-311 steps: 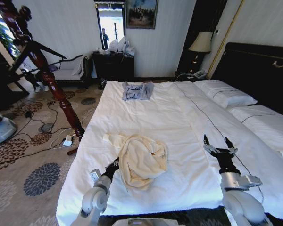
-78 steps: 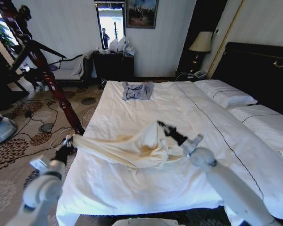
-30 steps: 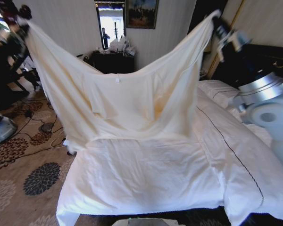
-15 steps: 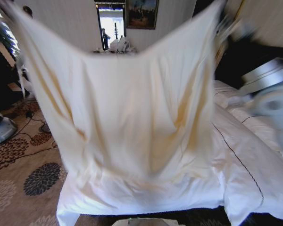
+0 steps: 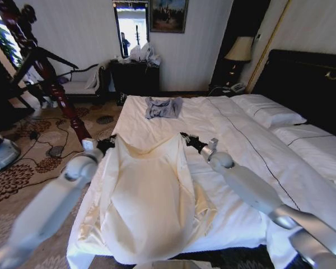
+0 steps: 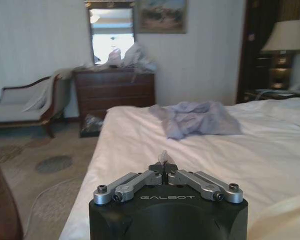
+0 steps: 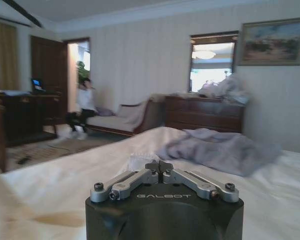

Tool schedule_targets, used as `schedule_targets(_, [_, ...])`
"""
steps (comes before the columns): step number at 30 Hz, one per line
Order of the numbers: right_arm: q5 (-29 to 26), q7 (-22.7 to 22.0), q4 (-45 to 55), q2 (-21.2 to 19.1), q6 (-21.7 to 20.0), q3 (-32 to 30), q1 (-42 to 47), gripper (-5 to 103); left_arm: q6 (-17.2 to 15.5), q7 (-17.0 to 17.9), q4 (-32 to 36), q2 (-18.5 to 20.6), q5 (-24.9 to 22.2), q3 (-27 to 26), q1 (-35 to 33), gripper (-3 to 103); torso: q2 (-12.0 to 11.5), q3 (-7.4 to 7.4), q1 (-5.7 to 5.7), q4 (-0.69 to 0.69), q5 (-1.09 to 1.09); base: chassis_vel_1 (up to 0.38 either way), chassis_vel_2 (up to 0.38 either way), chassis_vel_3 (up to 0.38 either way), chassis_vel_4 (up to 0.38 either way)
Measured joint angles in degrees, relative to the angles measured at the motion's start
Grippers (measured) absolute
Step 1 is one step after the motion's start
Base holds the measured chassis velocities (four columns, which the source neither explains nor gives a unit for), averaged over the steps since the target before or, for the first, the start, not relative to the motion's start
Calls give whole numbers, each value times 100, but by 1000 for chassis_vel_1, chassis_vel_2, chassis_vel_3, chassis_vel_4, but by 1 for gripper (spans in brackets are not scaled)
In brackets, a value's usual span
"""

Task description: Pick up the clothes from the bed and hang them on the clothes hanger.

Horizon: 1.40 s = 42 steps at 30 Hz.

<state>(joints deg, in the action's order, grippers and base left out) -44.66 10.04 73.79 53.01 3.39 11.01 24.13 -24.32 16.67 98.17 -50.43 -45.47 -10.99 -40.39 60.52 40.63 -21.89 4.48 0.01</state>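
The clothes (image 5: 148, 196), a large cream garment, hang from both my grippers over the bed (image 5: 241, 151), reaching from mid-bed to the foot edge. My left gripper (image 5: 107, 144) is shut on the garment's far left corner, near the bed's left edge. My right gripper (image 5: 186, 138) is shut on the far right corner. In the left wrist view the left gripper (image 6: 163, 168) pinches a bit of pale cloth (image 6: 163, 156), and in the right wrist view the right gripper (image 7: 159, 167) does the same. The clothes hanger (image 5: 50, 78), a dark red-brown wooden stand, rises left of the bed.
A small grey-blue garment (image 5: 163, 107) lies at the far end of the bed. Pillows (image 5: 267, 112) and a dark headboard (image 5: 308, 84) are on the right. Cables (image 5: 42, 162) cross the patterned carpet near the stand's base. A dresser (image 5: 135, 75) and a sofa (image 5: 81, 84) stand against the back wall.
Both arms have come down from high up. The garment, which was held spread in the air, now hangs low over the bed with its top corners still gripped.
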Motion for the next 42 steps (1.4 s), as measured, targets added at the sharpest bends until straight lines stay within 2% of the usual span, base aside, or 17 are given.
schedule_targets(2, [159,-61,-198,68,-13,-62,-65,0,-200,163,-113,-51,6,44,95,1,1,0,1,0,-1,0,0,0,0])
schedule_targets(4, [565,-196,-492,165,-61,-188,-160,0,-362,241,-210,-33,27,55,194,1,1,0,1,-4,-1,0,0,0,0])
schedule_targets(8, [975,-282,-763,266,-82,-265,-198,0,-392,266,-292,-56,25,128,247,1,1,-1,1,-5,0,0,0,0,0])
schedule_targets(9, [1101,-287,-922,347,-53,-259,-182,0,-369,282,-355,-183,25,261,257,1,2,-1,2,-4,0,0,0,0,0])
schedule_targets(10, [1101,-287,-922,347,-53,-259,-182,0,-369,282,-355,-183,25,261,257,1,2,-1,2,-4,0,0,0,0,0])
schedule_targets(14, [1105,-240,-890,507,121,-160,57,0,-158,360,-456,-865,83,484,130,1,1,0,0,0,1,0,0,0,0])
schedule_targets(18, [1086,-222,-502,433,116,-139,235,0,-96,464,-455,-1128,186,531,-34,1,2,0,1,-3,-1,0,0,0,0])
schedule_targets(26, [956,-268,129,144,39,-100,566,0,-28,613,-370,-1199,254,532,-364,1,1,-1,1,-2,0,0,0,0,0])
schedule_targets(32, [874,-225,304,101,437,65,782,-3,88,746,-129,-1170,144,520,-644,-2,2,-1,1,-2,-1,0,0,0,0])
schedule_targets(33, [722,-116,391,90,508,70,828,6,53,780,33,-1132,75,447,-753,2,2,-1,1,-2,0,0,0,0,0])
schedule_targets(34, [722,-116,391,90,508,70,828,6,53,780,33,-1132,75,447,-753,2,2,-1,1,-2,0,0,0,0,0])
schedule_targets(35, [555,17,459,63,529,63,858,6,-26,811,151,-1110,15,389,-831,8,2,-1,1,-3,0,0,0,0,0])
schedule_targets(38, [-554,1209,929,-273,386,-195,1156,22,-749,998,933,-925,-544,-55,-1405,24,2,-1,2,-2,-2,0,0,0,0])
schedule_targets(39, [-554,1209,929,-273,386,-195,1156,22,-749,998,933,-925,-544,-55,-1405,24,2,-1,2,-2,-2,0,0,0,0])
schedule_targets(40, [-617,1331,964,-306,362,-231,1187,28,-832,1005,1025,-897,-600,-123,-1491,24,2,-1,2,-1,-1,0,0,0,0])
schedule_targets(41, [-886,2018,1198,-554,239,-448,1425,33,-1155,971,1415,-757,-867,-498,-1882,34,2,-2,2,-2,-2,0,0,0,0])
schedule_targets(42, [-949,2217,1318,-690,226,-551,1565,38,-1250,911,1619,-682,-1002,-718,-2093,40,2,-2,2,-3,0,0,0,0,0])
